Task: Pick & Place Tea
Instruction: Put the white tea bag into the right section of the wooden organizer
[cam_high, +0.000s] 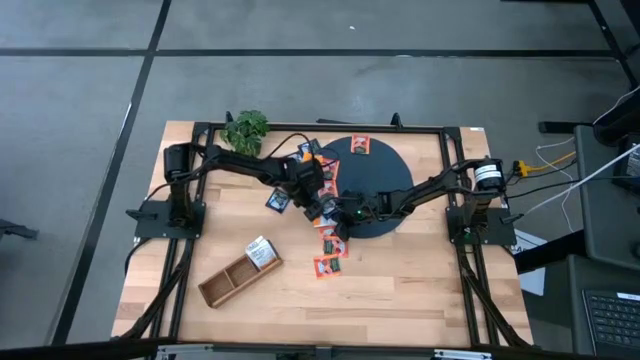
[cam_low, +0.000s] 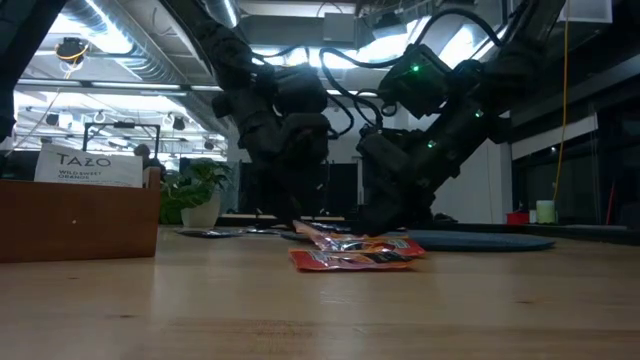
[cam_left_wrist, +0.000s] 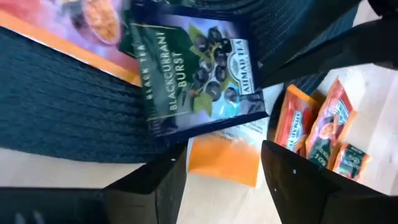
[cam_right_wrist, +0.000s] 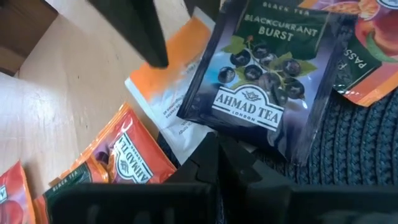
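The dark blue square paper tea sachet (cam_right_wrist: 264, 74) reads "BLACK TEA", "BLACKCURRANT BURST", "AHMAD TEA LONDON". The white sachet (cam_low: 87, 168) standing in the wooden tray reads "TAZO".

We note both pincers crowding the dark disc's (cam_high: 385, 175) left edge amid scattered tea sachets (cam_high: 327, 262), wooden tray (cam_high: 238, 276) and plant (cam_high: 246, 129) flanking the left side, bare worktop (cam_high: 420, 290) open front right

A white-and-orange paper sachet (cam_right_wrist: 163, 93) lies half hidden beneath the dark blue blackcurrant sachet (cam_right_wrist: 264, 81). From overhead, both arms mask the sachets at the dark round mat's (cam_high: 385, 175) edge.
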